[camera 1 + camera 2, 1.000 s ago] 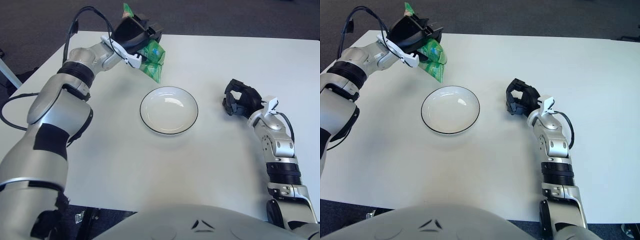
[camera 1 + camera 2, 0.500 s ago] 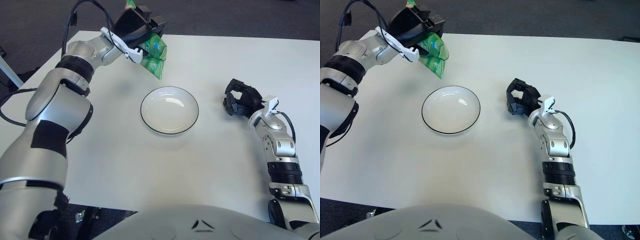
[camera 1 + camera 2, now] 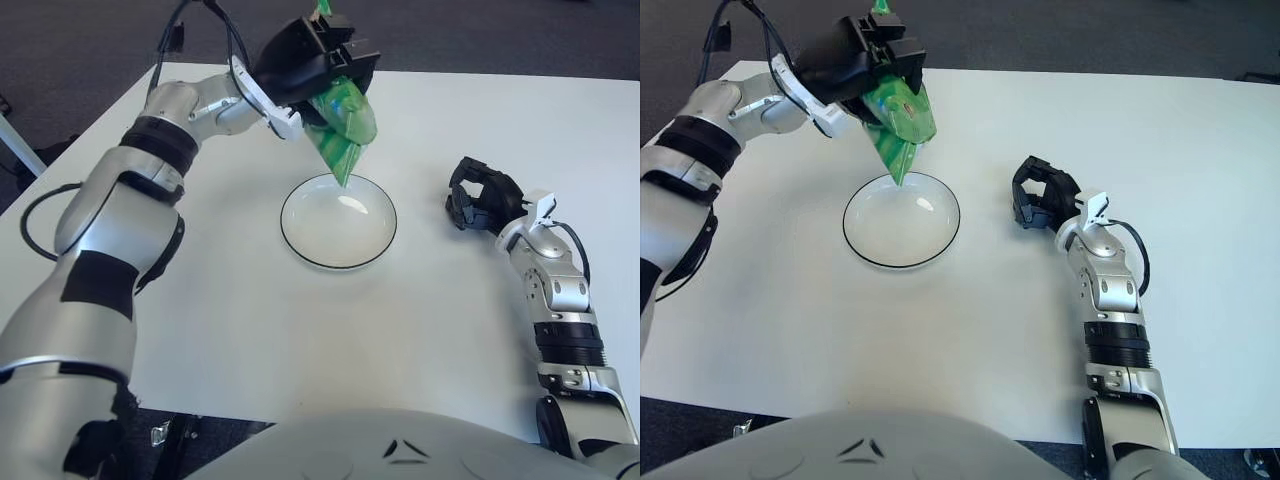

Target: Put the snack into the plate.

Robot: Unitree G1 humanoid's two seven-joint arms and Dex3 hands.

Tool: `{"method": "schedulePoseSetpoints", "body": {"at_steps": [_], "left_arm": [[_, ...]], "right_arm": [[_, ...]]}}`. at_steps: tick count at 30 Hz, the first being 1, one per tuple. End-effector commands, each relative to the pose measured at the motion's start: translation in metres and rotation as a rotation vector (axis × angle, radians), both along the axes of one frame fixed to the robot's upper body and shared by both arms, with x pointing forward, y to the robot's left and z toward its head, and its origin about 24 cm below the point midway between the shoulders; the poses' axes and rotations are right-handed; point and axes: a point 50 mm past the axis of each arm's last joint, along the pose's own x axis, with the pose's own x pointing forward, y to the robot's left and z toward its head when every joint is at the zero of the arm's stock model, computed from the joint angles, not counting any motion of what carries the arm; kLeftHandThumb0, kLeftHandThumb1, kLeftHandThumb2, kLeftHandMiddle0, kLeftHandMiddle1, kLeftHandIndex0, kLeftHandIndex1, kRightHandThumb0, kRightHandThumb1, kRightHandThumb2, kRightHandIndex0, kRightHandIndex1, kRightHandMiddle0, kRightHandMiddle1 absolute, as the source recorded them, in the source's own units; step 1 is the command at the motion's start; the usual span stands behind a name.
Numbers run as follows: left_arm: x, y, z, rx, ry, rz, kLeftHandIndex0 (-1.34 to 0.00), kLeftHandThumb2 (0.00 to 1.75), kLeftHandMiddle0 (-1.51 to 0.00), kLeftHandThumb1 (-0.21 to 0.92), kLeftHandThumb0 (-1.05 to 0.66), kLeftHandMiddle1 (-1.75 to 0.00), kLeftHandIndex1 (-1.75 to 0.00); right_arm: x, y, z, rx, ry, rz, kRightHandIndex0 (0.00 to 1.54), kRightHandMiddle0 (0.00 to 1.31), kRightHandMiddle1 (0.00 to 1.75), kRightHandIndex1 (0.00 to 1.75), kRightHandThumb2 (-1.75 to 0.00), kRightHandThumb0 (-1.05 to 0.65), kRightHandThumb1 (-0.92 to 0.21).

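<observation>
A green snack bag [image 3: 345, 128] hangs in the air from my left hand [image 3: 315, 62], whose fingers are shut on its top. The bag's lower corner points down over the far rim of the white plate [image 3: 305, 245] with a dark edge. That plate sits in the middle of the white table and holds nothing. My right hand [image 3: 478, 196] shows to the right of the plate with its dark fingers curled and nothing in them. In the right eye view the bag [image 3: 900, 120] hangs just above the plate [image 3: 870, 245].
The white table [image 3: 430, 330] spreads wide around the plate. Its far edge [image 3: 480, 76] meets dark floor. My left arm [image 3: 150, 160] reaches across the table's left side, with a black cable looping above it.
My left hand has carried the snack bag rightward and forward, from the far left of the plate to above its far rim. The right hand has not moved.
</observation>
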Motion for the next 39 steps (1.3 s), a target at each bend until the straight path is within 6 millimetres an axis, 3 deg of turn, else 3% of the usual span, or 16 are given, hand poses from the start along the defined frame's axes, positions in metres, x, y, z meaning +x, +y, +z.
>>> {"method": "schedulePoseSetpoints", "body": {"at_steps": [1, 13, 28, 39], "left_arm": [[-0.001, 0.009, -0.002, -0.022, 0.044, -0.001, -0.6, 1.63, -0.84, 0.03, 0.0, -1.68, -1.75], [-0.019, 0.007, -0.014, -0.067, 0.215, -0.113, -0.57, 1.59, -0.83, 0.06, 0.0, -1.67, -1.75], [-0.033, 0.003, -0.026, -0.025, 0.31, -0.219, -0.56, 1.58, -0.81, 0.08, 0.0, -1.69, -1.75], [-0.045, -0.005, -0.06, 0.012, 0.403, -0.29, -0.56, 1.58, -0.82, 0.08, 0.0, -1.68, -1.75]], "right_arm": [[-0.014, -0.005, -0.038, -0.019, 0.184, -0.029, 1.16, 0.54, 1.75, 1.75, -1.19, -0.45, -0.42], [-0.014, -0.005, -0.039, -0.02, 0.184, -0.026, 1.13, 0.53, 1.75, 1.75, -1.18, -0.45, -0.43], [-0.013, -0.005, -0.039, -0.031, 0.188, -0.026, 1.12, 0.52, 1.75, 1.75, -1.17, -0.44, -0.43], [-0.012, -0.005, -0.039, -0.034, 0.187, -0.017, 1.12, 0.52, 1.75, 1.75, -1.17, -0.44, -0.43]]}}
